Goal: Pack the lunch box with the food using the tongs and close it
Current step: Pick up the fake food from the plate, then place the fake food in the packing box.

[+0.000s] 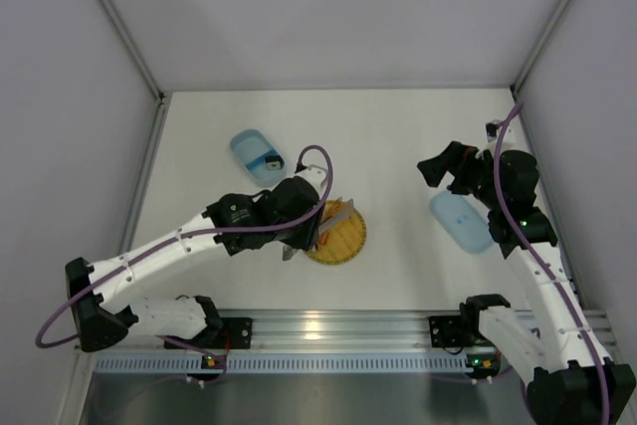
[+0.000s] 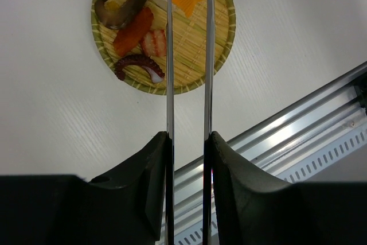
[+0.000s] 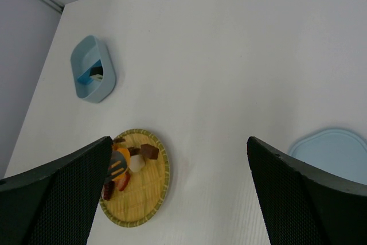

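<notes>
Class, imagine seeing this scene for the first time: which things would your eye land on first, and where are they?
The silver tongs, clamped in the left gripper, stretch over a round yellow woven plate of colourful food pieces at the front middle of the scene. The open light-blue lunch box sits behind the plate to the left. Its lid lies flat on the right, by the open right gripper.

Bright even diffuse light, faint soft shadows, glare on the aluminium rail (image 1: 318, 323), bright streaks along the tongs (image 2: 170, 84).
</notes>
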You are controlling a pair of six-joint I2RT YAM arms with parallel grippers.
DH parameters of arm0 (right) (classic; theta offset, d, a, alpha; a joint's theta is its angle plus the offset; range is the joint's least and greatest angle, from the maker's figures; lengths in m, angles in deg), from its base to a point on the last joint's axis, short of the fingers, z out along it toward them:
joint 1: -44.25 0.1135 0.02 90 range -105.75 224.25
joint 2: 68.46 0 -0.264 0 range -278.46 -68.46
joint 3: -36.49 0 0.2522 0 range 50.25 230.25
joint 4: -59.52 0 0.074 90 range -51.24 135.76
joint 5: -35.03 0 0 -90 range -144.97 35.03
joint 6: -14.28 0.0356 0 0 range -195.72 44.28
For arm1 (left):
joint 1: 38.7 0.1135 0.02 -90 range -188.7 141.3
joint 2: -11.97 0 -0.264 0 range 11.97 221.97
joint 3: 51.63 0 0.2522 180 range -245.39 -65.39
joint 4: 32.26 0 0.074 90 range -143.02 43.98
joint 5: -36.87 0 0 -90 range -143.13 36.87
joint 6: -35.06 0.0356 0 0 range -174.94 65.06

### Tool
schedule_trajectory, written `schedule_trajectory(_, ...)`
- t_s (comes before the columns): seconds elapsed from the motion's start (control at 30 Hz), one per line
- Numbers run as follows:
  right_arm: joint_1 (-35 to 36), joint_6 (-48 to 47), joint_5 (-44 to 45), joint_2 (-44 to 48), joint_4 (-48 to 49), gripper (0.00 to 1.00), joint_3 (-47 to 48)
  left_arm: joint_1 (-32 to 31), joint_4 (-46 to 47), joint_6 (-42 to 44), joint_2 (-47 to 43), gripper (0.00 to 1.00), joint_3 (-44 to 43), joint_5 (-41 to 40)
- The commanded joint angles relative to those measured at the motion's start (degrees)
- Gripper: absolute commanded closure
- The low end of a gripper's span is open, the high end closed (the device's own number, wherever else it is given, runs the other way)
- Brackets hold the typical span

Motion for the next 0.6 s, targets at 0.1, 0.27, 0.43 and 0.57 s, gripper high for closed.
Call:
schedule_trajectory(0.1, -0.9, -0.8, 0.4, 1.1, 1.2, 0.0, 0.6, 0.3, -2.4, -3.6, -1.9, 0.68, -3.9, -9.9)
schedule_trajectory(0.27, -0.9, -0.6, 0.1, 0.8, 1.6, 0.0, 0.8, 5.3, -2.0, -3.9, -1.7, 0.68, -4.1, -12.2)
schedule_trajectory(0.43, -0.9, -0.4, -0.5, 0.6, 2.0, 0.01, 0.7, 14.3, 0.2, -2.2, -1.5, 0.69, -3.5, -11.2)
schedule_trajectory(0.57, -0.8, -0.2, -0.9, 0.4, 2.3, 0.0, 0.8, 20.3, 1.6, -0.2, -0.9, 0.69, -3.3, -10.8)
